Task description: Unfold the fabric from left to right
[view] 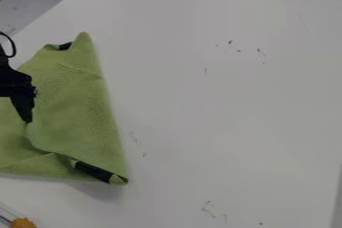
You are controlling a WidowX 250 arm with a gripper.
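The green fabric [77, 107] lies folded over on the left part of the white table, with a long, nearly straight fold edge along its right side and a peak at its top. Dark patches show at its upper left and at its lower right corner. At the left edge of the view, the black gripper [28, 121] hangs over the fabric, its tip at a flap edge in the fabric's left half. Whether it holds the cloth cannot be made out.
The white table [220, 102] extends to the right of the fabric, with small dark marks on its surface. An orange object [23, 223] sits at the lower left corner. Dark items stand beyond the table's top right edge.
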